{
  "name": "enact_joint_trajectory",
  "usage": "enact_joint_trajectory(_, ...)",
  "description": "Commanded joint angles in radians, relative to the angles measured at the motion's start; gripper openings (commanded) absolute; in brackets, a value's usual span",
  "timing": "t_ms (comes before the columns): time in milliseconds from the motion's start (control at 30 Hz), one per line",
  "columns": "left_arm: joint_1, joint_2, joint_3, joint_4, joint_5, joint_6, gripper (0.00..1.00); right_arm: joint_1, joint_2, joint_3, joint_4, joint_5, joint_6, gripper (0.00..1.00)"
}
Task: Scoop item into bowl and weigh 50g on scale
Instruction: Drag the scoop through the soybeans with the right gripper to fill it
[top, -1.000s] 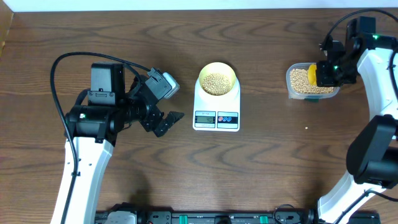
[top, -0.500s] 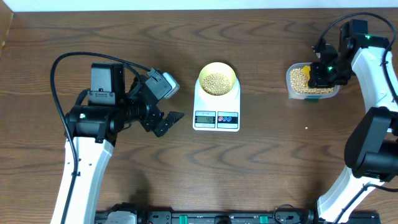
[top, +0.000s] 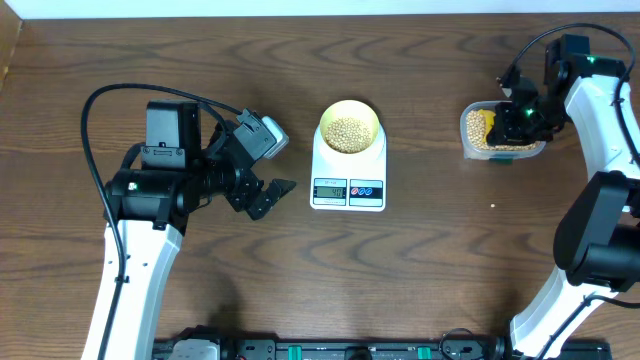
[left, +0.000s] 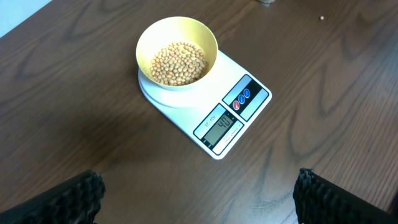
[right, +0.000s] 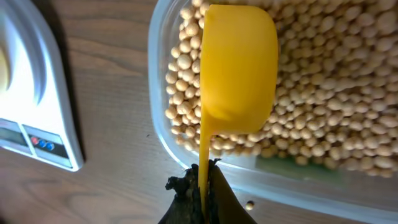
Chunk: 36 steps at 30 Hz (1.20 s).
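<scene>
Yellow plastic marks the crux: the scoop (right: 239, 68) hangs over the clear tub (right: 157, 93) of beans (right: 323, 118), its thin handle pinched edge-on between the tightly pressed jaws of the right gripper (right: 202, 186). The handle's long axis runs straight out from those jaws, and the cup shows only its back to the wrist camera, so whether it carries a load cannot be told. From there the pale bowl (left: 177, 30) lies well apart toward the robot's left, sitting on the white scale (left: 186, 109) at mid-table (top: 200, 60) and already partly filled with beans. The display (left: 222, 126) seems to read about forty, so one more small helping is probably needed. The left gripper (left: 196, 202) hovers just beside the scale on its left side, jaws spread wide and holding nothing; the right arm has the tool, so the carry across is its job.
</scene>
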Motion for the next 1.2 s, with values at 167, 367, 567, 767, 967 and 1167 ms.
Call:
enact_joint_trajectory(167, 0.004, 0.000, 0.015, 0.000, 0.009, -0.012, 0.99, -0.098, 0.016, 0.017, -0.025, -0.135, -0.029, 0.01)
enact_joint_trajectory(367, 0.004, 0.000, 0.015, 0.000, 0.009, -0.012, 0.99, -0.191, 0.016, 0.017, -0.050, -0.263, -0.090, 0.01)
enact_joint_trajectory(567, 0.004, 0.000, 0.015, 0.000, 0.009, -0.012, 0.99, -0.279, 0.016, 0.018, -0.100, -0.384, -0.187, 0.01)
enact_joint_trajectory(767, 0.004, 0.000, 0.014, 0.000, 0.009, -0.012, 0.99, -0.358, 0.016, 0.018, -0.161, -0.478, -0.257, 0.01)
enact_joint_trajectory(967, 0.004, 0.000, 0.015, 0.000, 0.009, -0.012, 0.99, -0.398, 0.016, 0.018, -0.161, -0.525, -0.265, 0.01)
enact_joint_trajectory(1167, 0.004, 0.000, 0.015, 0.000, 0.009, -0.012, 0.99, -0.402, 0.016, 0.018, -0.169, -0.582, -0.279, 0.01)
